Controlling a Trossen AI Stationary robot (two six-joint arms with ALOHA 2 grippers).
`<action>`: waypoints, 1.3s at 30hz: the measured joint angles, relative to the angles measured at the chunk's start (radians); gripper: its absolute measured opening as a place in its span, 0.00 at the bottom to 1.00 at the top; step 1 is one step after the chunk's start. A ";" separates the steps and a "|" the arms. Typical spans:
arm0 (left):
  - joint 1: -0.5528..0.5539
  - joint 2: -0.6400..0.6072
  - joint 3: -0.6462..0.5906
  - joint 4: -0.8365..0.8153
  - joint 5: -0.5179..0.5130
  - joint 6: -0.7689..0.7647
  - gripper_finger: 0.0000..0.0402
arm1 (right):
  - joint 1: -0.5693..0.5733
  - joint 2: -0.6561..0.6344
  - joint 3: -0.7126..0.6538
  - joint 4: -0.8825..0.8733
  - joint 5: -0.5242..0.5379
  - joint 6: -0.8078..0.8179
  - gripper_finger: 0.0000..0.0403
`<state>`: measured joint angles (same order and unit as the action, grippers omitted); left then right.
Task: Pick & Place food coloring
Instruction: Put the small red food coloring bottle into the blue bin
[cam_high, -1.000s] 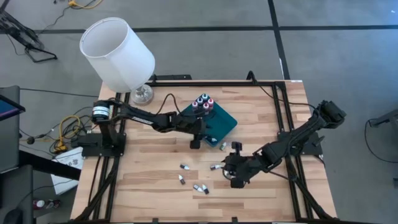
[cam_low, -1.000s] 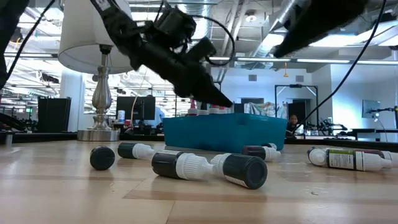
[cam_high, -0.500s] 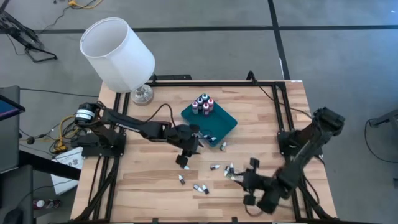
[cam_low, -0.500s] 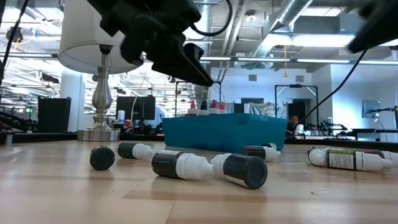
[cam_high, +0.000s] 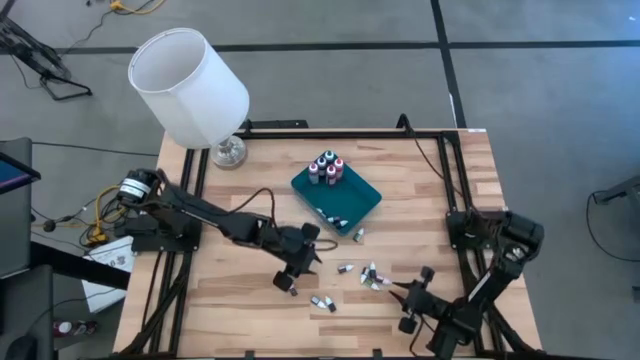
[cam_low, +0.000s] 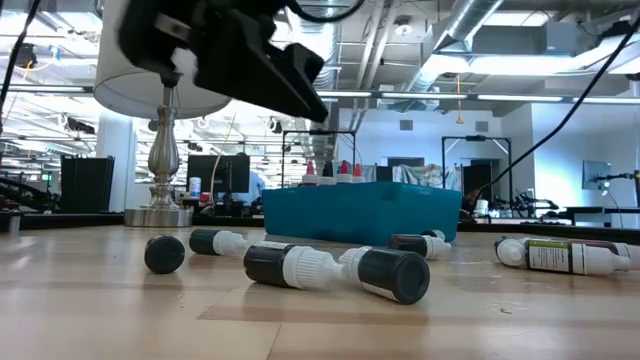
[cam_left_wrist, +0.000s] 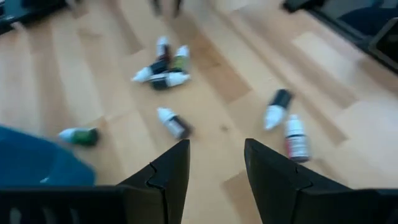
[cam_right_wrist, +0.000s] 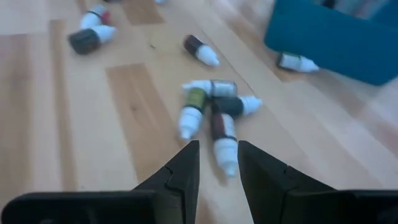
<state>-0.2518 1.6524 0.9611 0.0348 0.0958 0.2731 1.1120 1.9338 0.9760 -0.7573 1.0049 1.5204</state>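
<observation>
Right hand (cam_high: 408, 306): near the tabletop's front edge, toward the right corner, having swung back from the middle over the past second; fingers a narrow gap apart, holding nothing, aimed at a cluster of food coloring bottles (cam_right_wrist: 214, 109) just ahead.

Left hand (cam_high: 290, 271): pulled away from the teal tray (cam_high: 366, 195) and now hanging over the front-middle of the tabletop (cam_high: 455, 185); fingers (cam_left_wrist: 166, 169) moderately apart, empty.

Loose bottles: still scattered along the front half of the tabletop, lying on their sides, one pair (cam_low: 330, 270) nearest the front edge, none lifted.

Stray bottle (cam_high: 358, 235): lies just beside the tray's front corner.

Tray: mid-tabletop, carrying a group of upright bottles (cam_high: 326, 167) at its far end and a few lying at its near end.

Lamp (cam_high: 190, 85): at the far left corner, clear of the work.

Reading: both arms appear to have finished a trip and are lining up on fresh bottles; most loose ones remain to be placed.
</observation>
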 joint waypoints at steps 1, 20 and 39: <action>-0.016 0.000 0.000 0.000 0.000 -0.005 0.37 | 0.004 0.014 0.000 -0.017 0.011 0.035 0.25; -0.432 -0.127 0.000 -0.177 -0.536 -0.080 0.37 | -0.029 0.032 0.000 -0.034 0.049 0.096 0.25; -0.580 -0.128 0.000 -0.367 -0.974 -0.243 0.37 | -0.089 0.031 -0.022 0.051 -0.009 -0.002 0.25</action>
<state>-0.8314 1.5246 0.9611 -0.3317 -0.8778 0.0301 1.0233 1.9652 0.9543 -0.7067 0.9957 1.5179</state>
